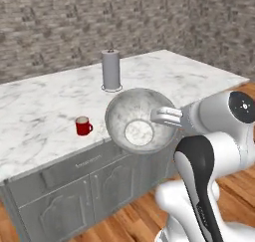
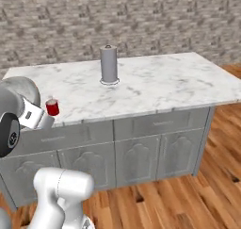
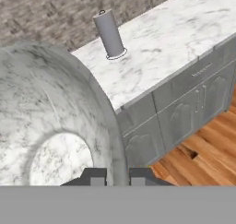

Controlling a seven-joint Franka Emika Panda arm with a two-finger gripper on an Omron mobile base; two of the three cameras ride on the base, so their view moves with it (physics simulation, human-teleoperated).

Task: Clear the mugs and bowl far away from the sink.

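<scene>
My gripper [image 1: 160,117] is shut on the right rim of the large silvery-grey bowl [image 1: 137,120] and holds it in the air, tilted, its mottled inside facing the left base camera, just off the counter's front edge. In the hand view the bowl [image 3: 46,112] is large at the left, with its rim between my gripper's [image 3: 118,177] fingertips. From the right base view the bowl [image 2: 21,87] is partly hidden behind my arm. A bright red mug [image 1: 83,126] [image 2: 52,107] stands upright on the counter to the bowl's left. The sink is out of view.
A tall grey cylinder canister [image 1: 111,69] [image 2: 108,64] [image 3: 109,34] stands on the white marble counter [image 1: 40,106] behind the bowl. Grey cabinets [image 2: 141,148] sit below the counter, with wood floor [image 2: 188,200] in front. A brick wall runs behind.
</scene>
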